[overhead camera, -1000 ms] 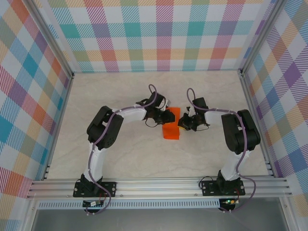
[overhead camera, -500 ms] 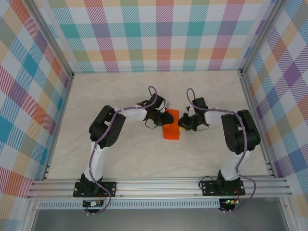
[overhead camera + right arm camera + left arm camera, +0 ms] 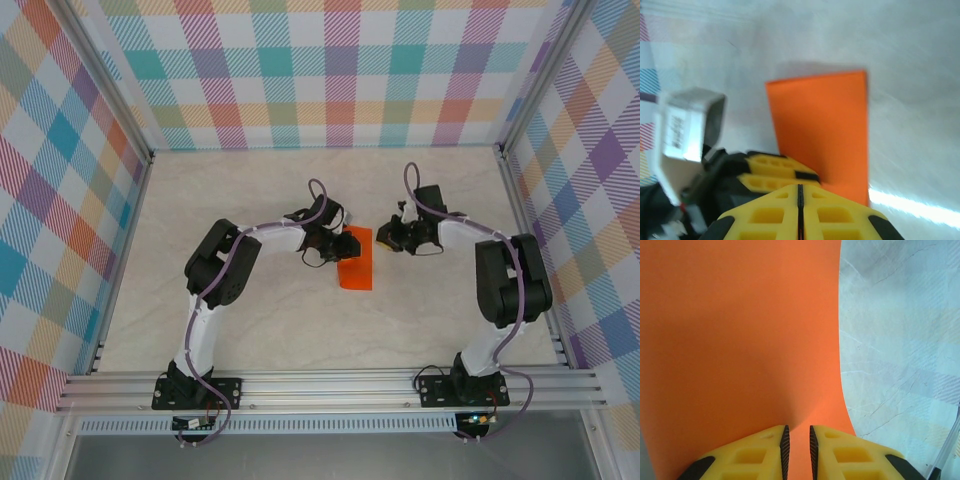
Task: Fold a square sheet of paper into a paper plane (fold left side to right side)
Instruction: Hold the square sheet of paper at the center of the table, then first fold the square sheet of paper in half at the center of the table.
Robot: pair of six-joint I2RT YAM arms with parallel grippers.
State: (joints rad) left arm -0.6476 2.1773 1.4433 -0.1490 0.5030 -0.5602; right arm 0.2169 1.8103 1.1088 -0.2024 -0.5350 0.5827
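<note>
Since the frame half a second earlier, the right gripper (image 3: pixel 386 238) has withdrawn from the square sheet of paper (image 3: pixel 358 270): it previously sat against the sheet's right edge and now stands off to the right of the sheet's far corner, clear of it, with the right arm's forearm swung farther from the sheet. The left gripper (image 3: pixel 338 246) and the sheet match their positions in that earlier frame. The sheet lies on the pale marbled table (image 3: pixel 250 190), between the two grippers, slightly tilted, and presents an oblong outline, longer than it is wide. The left gripper is at the sheet's left edge, near the far corner. In the left wrist view its yellow fingertips stand slightly apart over the orange paper, which shows through the narrow slot between them and spreads out ahead of them, curving upward; bare table shows to the right of the sheet. In the right wrist view the right gripper's yellow fingers are pressed together, only a thin dark seam dividing them, and nothing is visible between them. Beyond them the sheet stands as an orange oblong, with the left gripper's yellow fingers at its lower left corner. That view is blurred, so finer detail of the contact cannot be read.
</note>
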